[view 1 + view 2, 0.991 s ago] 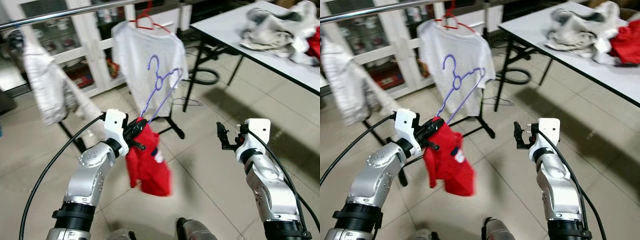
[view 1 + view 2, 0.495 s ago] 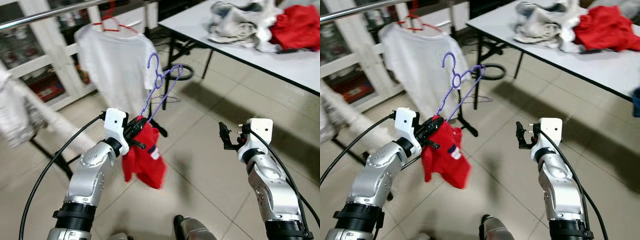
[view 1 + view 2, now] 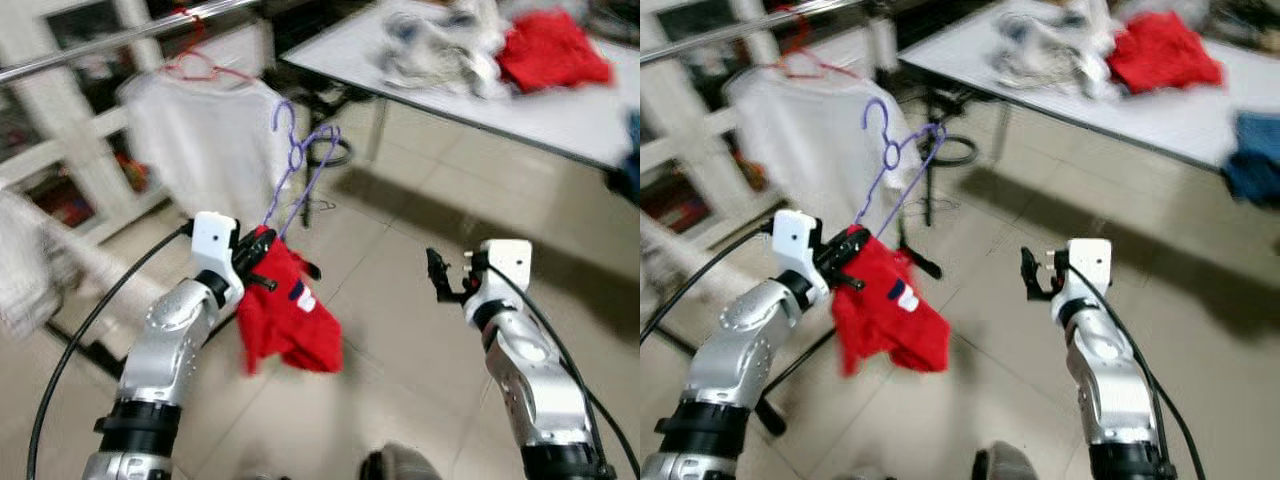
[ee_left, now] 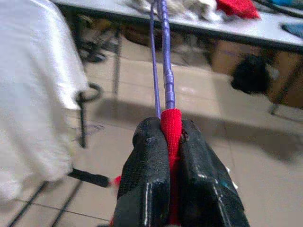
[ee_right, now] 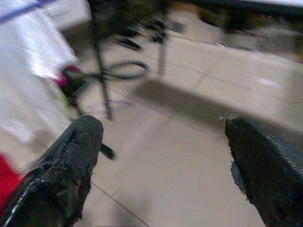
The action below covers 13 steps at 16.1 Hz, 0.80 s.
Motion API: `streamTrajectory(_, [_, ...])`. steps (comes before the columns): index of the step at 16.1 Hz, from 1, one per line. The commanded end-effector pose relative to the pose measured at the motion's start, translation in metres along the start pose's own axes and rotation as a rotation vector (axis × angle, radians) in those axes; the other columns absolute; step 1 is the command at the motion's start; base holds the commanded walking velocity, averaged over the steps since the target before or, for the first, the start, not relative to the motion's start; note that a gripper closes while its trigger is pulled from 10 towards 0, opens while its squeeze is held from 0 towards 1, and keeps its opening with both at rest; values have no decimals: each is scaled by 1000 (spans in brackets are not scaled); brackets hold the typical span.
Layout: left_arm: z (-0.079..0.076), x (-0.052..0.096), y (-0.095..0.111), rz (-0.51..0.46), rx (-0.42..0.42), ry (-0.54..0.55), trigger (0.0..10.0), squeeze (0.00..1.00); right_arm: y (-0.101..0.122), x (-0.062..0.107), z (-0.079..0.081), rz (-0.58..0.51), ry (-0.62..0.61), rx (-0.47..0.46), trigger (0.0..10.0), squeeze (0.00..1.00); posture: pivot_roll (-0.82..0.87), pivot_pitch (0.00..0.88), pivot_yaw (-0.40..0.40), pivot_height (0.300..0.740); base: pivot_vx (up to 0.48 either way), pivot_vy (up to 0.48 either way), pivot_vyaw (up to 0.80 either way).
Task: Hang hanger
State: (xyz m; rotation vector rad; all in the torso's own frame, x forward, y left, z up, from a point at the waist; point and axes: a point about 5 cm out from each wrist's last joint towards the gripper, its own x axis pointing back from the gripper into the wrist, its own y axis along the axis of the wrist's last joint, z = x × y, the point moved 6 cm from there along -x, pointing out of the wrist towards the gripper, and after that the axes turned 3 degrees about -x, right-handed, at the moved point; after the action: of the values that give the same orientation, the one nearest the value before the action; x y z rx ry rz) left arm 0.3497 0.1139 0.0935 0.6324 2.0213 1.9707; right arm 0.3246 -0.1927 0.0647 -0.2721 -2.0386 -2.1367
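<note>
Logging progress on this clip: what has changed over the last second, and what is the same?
Mostly the camera has turned: the rail, white shirt and table shifted across the blurred view. The left hand stays shut on the red garment on the purple hanger, held just as before. The right hand stays open and empty. Nothing was hung or released.

Pale tiled floor (image 3: 420, 360), glossy, soft shadows. Far left: metal clothes rail (image 3: 110, 40) with a white shirt (image 3: 210, 140) on a red hanger (image 3: 195, 65), white glass-door cabinets (image 3: 60, 120) behind. Far right: grey table (image 3: 1120, 100) on black legs, heaped with white and red clothes (image 3: 1100, 50).
</note>
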Motion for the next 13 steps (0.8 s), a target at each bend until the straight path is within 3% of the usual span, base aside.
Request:
streamTrajectory(1, [0, 0, 5, -11, -24, -6, 10000, 0, 3, -1, -2, -5, -11, -1, 10000, 0, -103, 0, 37, 740, 0, 341, -800])
streamTrajectory(8, [-1, -2, 6, -5, -36, -24, 10000, 0, -1, 3, -4, -1, -35, -16, 10000, 0, -114, 0, 62, 740, 0, 336, -798])
streamTrajectory(10, [-4, -3, 8, -12, -59, -52, 10000, 0, -1, 5, -6, -1, -48, -28, 10000, 0, -118, 0, 69, 740, 0, 0, -800])
streamTrajectory(13, [-7, -7, 7, -8, -80, -46, 10000, 0, -2, 7, -9, 0, -56, -28, 10000, 0, -116, 0, 66, 740, 0, -480, -800])
